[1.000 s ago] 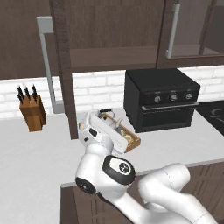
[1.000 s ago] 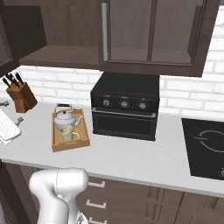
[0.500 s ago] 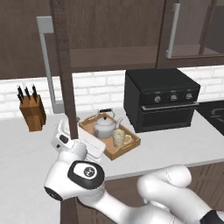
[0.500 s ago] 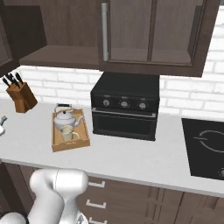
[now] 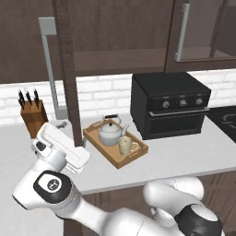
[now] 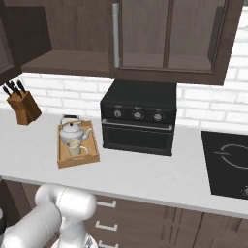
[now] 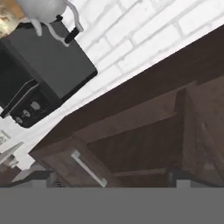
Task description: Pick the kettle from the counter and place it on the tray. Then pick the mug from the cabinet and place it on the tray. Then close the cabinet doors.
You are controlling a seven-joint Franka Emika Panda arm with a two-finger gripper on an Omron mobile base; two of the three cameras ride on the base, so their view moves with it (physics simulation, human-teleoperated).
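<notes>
Kettle (image 5: 109,133) and mug (image 5: 125,145) both sit in the tray (image 5: 134,156) on the counter (image 5: 184,154), so from how things lie the two placing steps look done and only the closing of the doors is left. Nearest to the base, the arm has swung to the left since a second ago: then the hand was left of the tray and blocked the left view of it, now the gripper (image 5: 61,148) is low at the left, just beside the open door (image 5: 64,60), and the tray is in plain sight. The tips themselves are hard to make out in the pictures, but the jaws stand spread wide and hold nothing. Past the hand, the door stands edge-on toward the base with its long bar handle (image 5: 50,69) facing left, and a knife block (image 5: 32,117) sits near the wall. Farther back, the black oven (image 5: 168,103) stands right of the tray, and the cabinet (image 6: 68,36) above shows its bare shelf (image 6: 65,63). I judge that the arm now lines up to push this left door shut.
</notes>
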